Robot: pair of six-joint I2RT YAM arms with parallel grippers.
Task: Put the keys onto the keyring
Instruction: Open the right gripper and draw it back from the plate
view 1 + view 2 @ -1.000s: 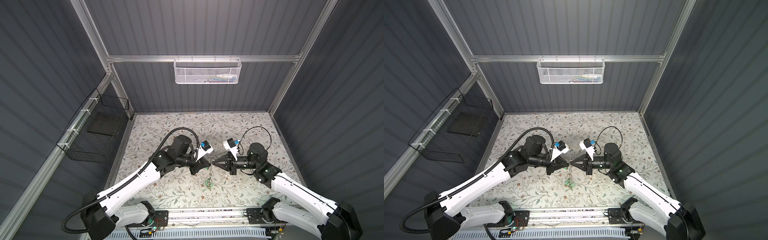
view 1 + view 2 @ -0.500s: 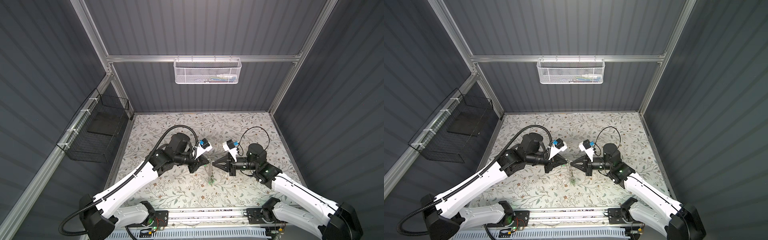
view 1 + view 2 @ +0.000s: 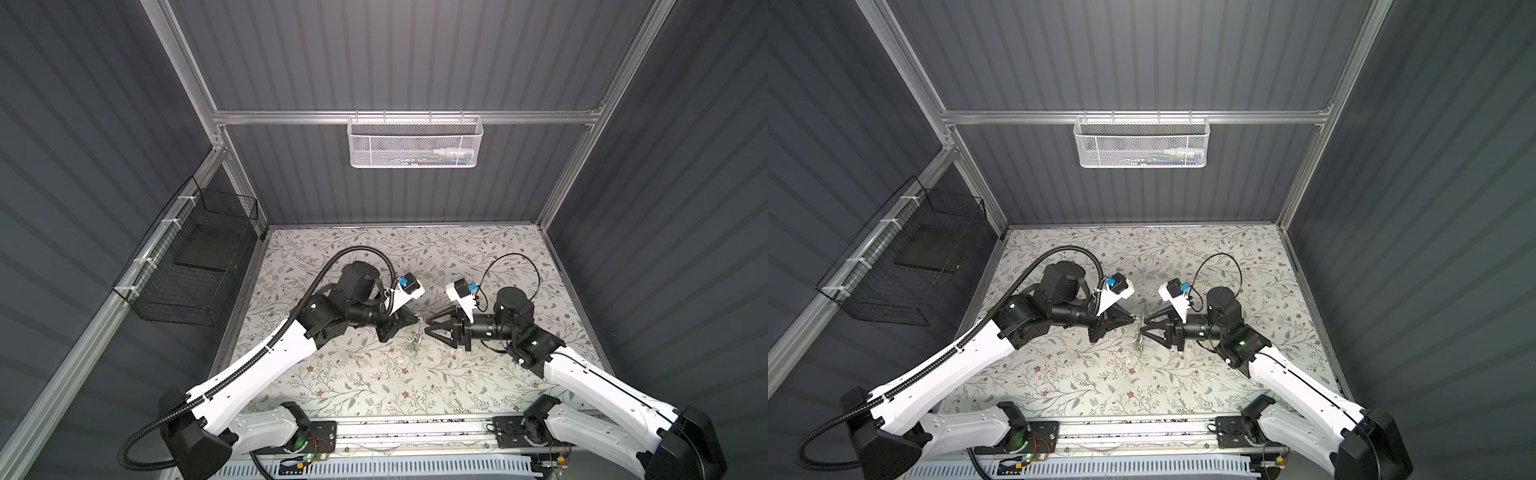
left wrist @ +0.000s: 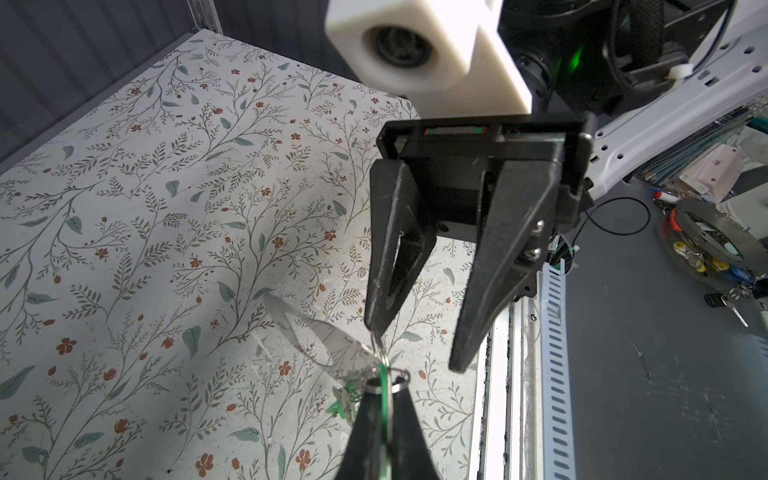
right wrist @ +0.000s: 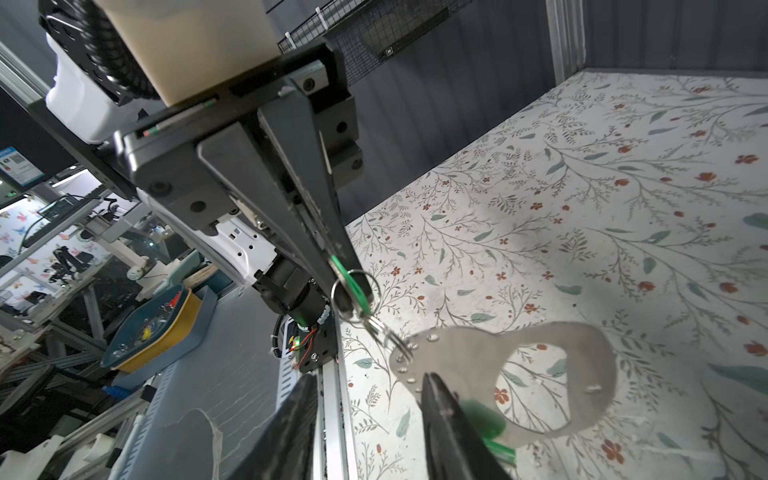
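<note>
Hanging from the left gripper (image 3: pixel 416 322) — clamped on a green key (image 5: pixel 338 266) — the keyring (image 5: pixel 465 349) sits mid-frame in both top views, long axis toward the lower edge; the right gripper (image 3: pixel 429 326) has its jaws apart.

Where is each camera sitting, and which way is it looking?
Both top views: high above the arm bases, looking down at the flowery table; both arms show, left gripper facing right gripper.
Left wrist: on the left arm, looking past its own shut fingertips at the open right gripper.
Right wrist: on the right arm, looking between its own fingers at the left gripper pinching a green key.
Shared: both wrist views show the keyring.
</note>
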